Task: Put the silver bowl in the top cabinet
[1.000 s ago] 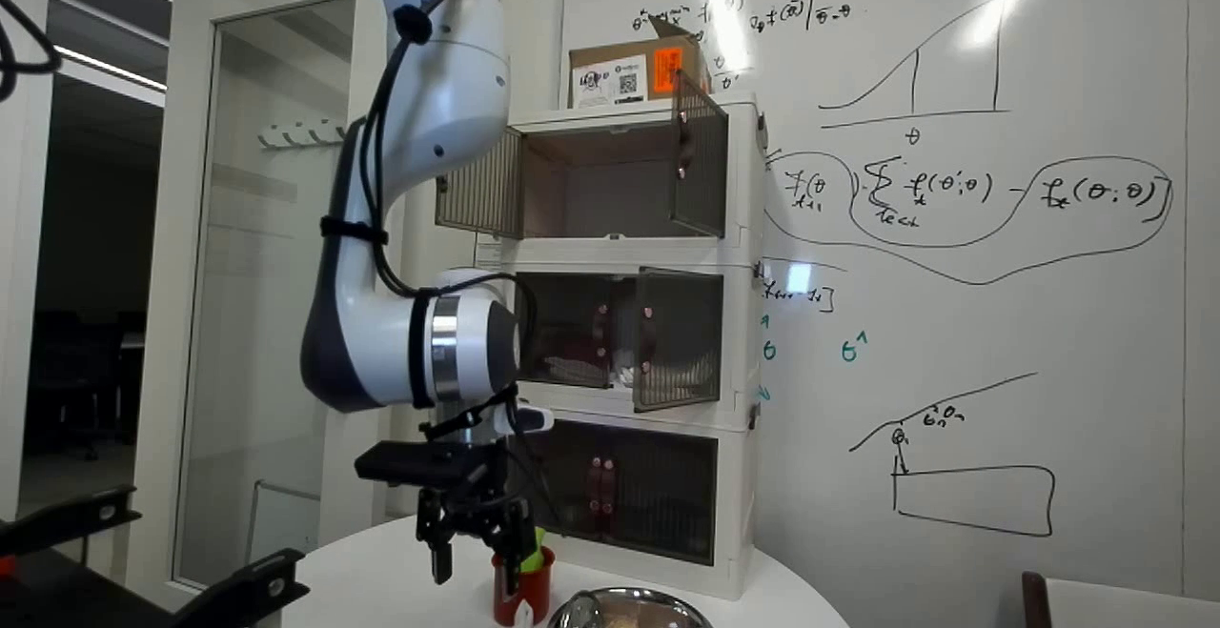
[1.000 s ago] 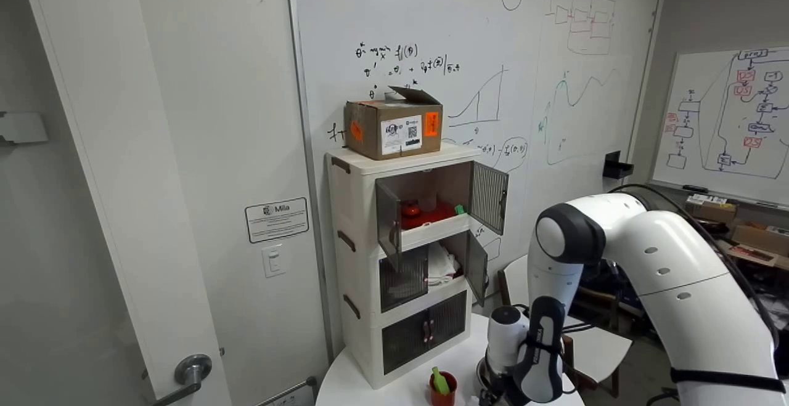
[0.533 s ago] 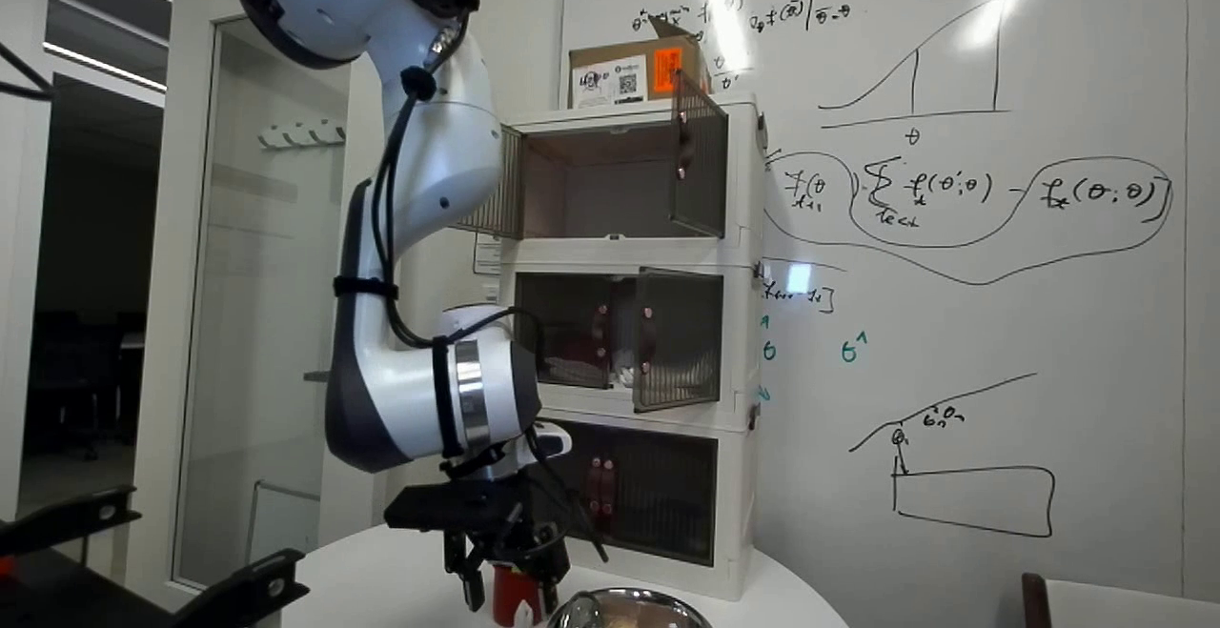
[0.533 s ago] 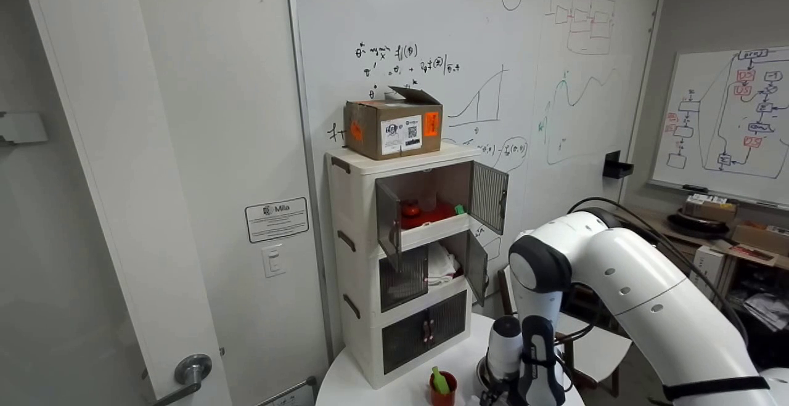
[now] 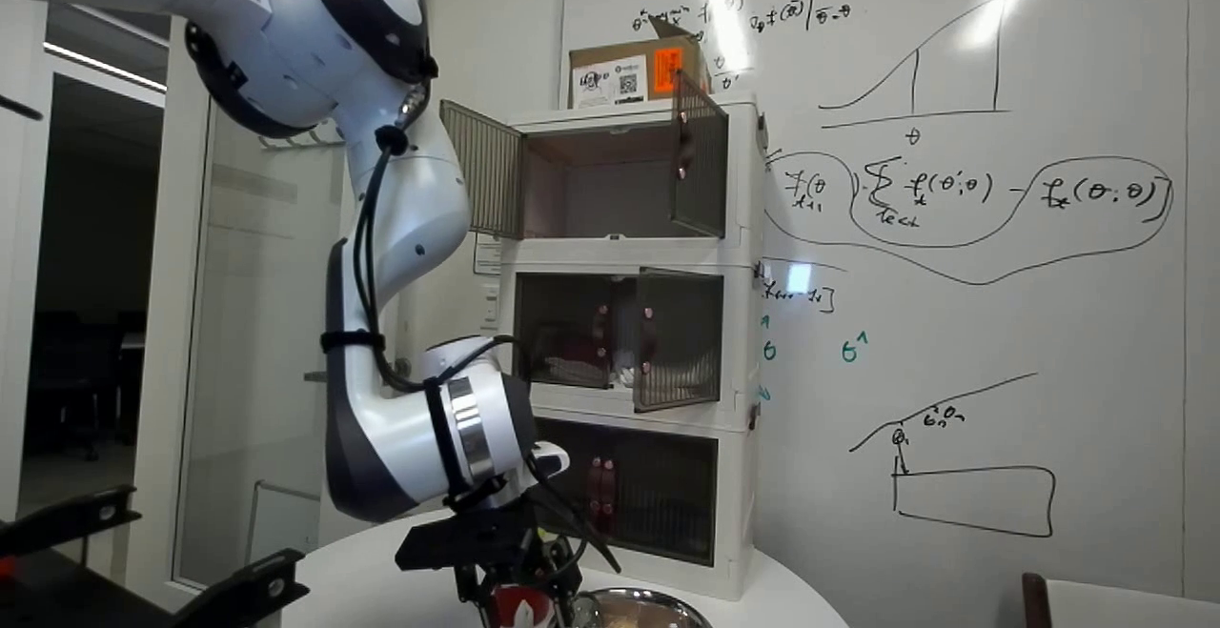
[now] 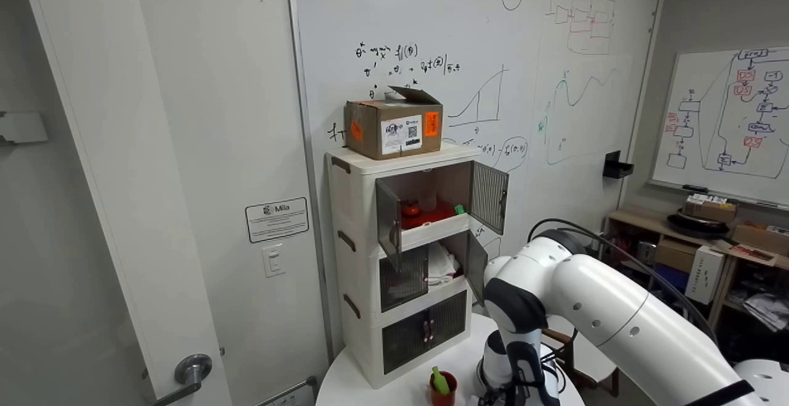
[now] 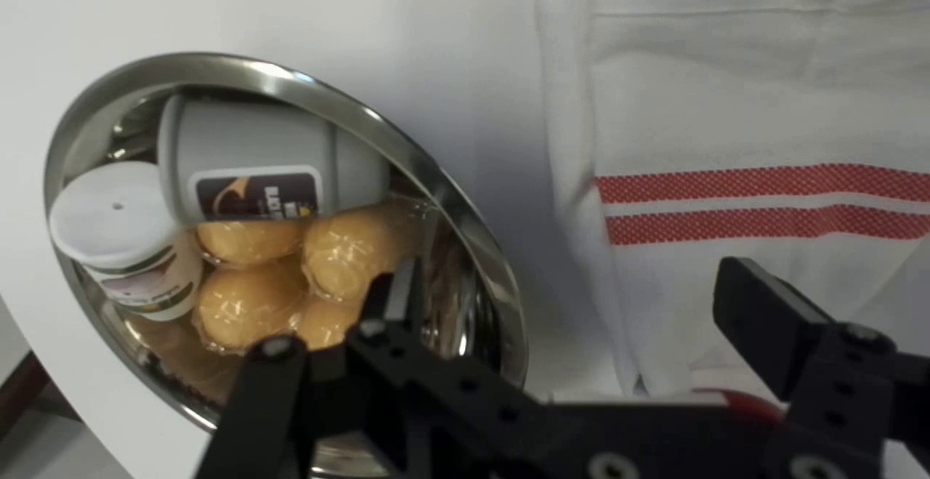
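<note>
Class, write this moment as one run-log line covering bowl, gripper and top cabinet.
silver bowl: loaded, on white table; gripper: open at bowl rim, contact unclear; top cabinet: open; placement: pending

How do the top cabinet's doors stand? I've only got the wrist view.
Observer: The top cabinet has both doors standing open, as both exterior views show.
Operator: Anything inside?
Observer: Yes, red objects show inside in an exterior view; too small to identify.
Operator: I can see the silver bowl. What's the red edge near the claw?
Observer: Likely the red cup; in an exterior view, something green sticks out of it.
</note>
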You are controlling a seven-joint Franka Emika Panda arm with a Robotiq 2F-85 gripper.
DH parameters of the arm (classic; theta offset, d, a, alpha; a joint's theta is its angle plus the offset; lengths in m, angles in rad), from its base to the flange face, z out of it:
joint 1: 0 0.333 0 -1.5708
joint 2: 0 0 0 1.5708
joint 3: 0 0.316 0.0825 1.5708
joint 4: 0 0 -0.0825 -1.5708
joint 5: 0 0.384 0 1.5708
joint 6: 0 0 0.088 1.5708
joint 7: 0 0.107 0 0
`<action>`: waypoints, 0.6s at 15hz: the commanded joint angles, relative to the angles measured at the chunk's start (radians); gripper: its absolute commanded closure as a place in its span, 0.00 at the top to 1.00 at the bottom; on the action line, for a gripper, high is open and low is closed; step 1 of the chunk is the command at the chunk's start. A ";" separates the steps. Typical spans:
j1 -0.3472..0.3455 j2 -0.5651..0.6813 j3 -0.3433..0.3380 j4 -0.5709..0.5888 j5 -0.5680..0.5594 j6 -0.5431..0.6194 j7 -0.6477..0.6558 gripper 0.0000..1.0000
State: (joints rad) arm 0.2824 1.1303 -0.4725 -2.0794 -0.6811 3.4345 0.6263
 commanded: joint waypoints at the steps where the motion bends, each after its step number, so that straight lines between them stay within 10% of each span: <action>1: 0.042 0.103 -0.058 0.054 0.074 0.063 0.014 1.00; 4: 0.035 0.135 -0.055 0.066 0.100 0.073 0.009 1.00; 9: 0.031 0.162 -0.054 0.084 0.103 0.076 0.004 0.52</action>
State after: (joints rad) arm 0.3040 1.2540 -0.5134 -2.0235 -0.6025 3.4766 0.6263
